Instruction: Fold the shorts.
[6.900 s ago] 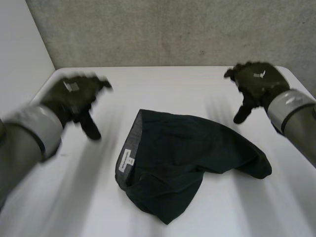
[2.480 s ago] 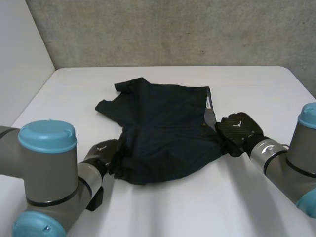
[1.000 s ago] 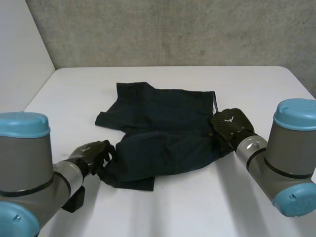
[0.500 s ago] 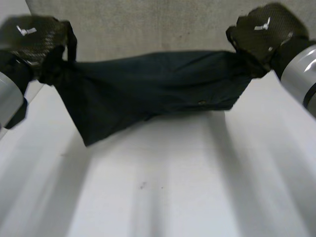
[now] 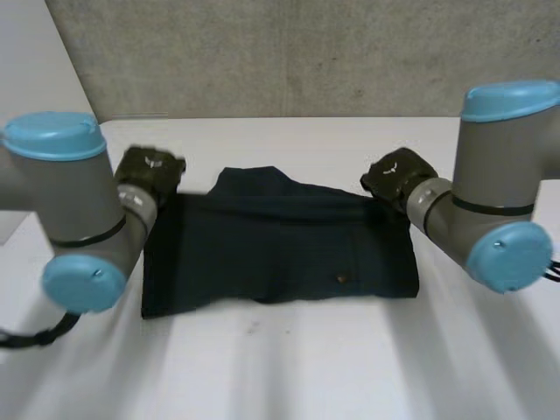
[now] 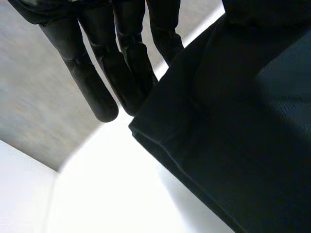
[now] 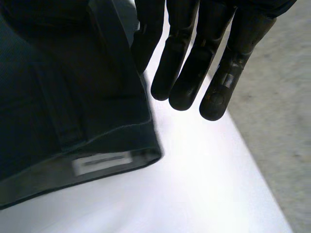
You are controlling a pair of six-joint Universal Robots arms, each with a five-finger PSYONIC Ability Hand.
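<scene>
The shorts (image 5: 280, 249) hung from both hands over the table (image 5: 306, 367). The left hand (image 5: 150, 171) and right hand (image 5: 392, 178) hovered beside their far corners, fingers straight, grasping the shorts.

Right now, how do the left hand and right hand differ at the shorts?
The left hand is beside a plain hemmed corner of the shorts; the right hand is beside the waistband corner with the pale label. The left hand is at the far left corner, the right hand at the far right. Both have straight fingers, holding the shorts.
</scene>
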